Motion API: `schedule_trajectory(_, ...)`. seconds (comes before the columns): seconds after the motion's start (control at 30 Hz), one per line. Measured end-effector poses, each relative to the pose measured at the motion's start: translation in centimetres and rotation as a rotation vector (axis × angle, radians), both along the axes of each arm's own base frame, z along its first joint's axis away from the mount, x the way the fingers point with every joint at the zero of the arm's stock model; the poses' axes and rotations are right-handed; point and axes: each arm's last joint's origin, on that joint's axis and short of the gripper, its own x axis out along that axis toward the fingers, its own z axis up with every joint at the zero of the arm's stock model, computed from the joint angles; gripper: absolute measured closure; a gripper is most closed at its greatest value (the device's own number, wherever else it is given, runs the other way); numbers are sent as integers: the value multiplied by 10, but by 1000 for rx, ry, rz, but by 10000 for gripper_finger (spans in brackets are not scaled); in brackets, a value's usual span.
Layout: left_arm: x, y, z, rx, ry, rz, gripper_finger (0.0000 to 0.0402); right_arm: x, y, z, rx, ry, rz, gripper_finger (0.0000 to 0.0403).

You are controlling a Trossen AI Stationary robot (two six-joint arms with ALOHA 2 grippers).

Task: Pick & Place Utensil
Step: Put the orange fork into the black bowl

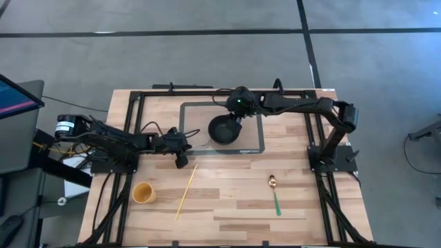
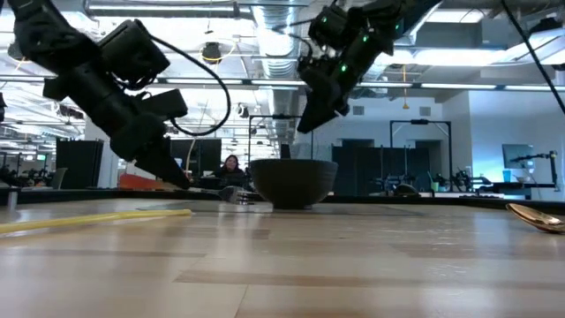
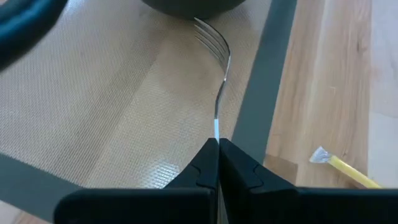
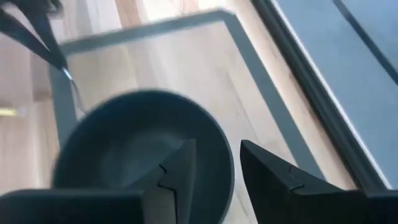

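A silver fork (image 3: 219, 81) lies on the grey mat (image 1: 249, 141), its tines (image 3: 211, 38) next to the dark bowl (image 1: 224, 129). My left gripper (image 3: 217, 144) is shut on the fork's handle, at the mat's near left corner (image 1: 182, 158). My right gripper (image 4: 217, 165) is open and hovers above the bowl (image 4: 140, 143), clear of its rim in the low view (image 2: 309, 119). The bowl (image 2: 293, 181) stands on the mat. My left gripper pinches the fork's handle (image 3: 216, 127) between its two fingertips, which slant down from the table's left along the handle. The fork is tilted, and its tine end (image 2: 237, 195) is down at the mat beside the bowl.
A yellow stick (image 1: 186, 191) lies on the wood near the left gripper, with a small yellow cup (image 1: 143, 193) to its left. A spoon with a green handle (image 1: 275, 196) lies at the near right. Black frame rails (image 1: 131, 131) flank the table.
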Motion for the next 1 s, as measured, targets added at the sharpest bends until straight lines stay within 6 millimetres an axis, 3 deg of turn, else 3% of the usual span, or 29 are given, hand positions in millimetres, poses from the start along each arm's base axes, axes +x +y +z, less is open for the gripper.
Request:
schedule_trajectory(0.23,3,-2,7,-18,-25,4,399,-6,12,-4,29,96,28,285)
schedule_trajectory(0.4,1,-14,5,-70,-9,-29,399,-10,18,-9,32,181,26,285)
schedule_trajectory(0.63,-2,-29,3,-127,34,-25,399,-8,25,-9,29,174,44,285)
schedule_trajectory(0.73,7,-38,19,-107,-17,-61,399,-7,29,-9,29,179,54,285)
schedule_trajectory(1.0,27,-50,73,212,-62,-128,399,-6,36,-10,36,189,67,285)
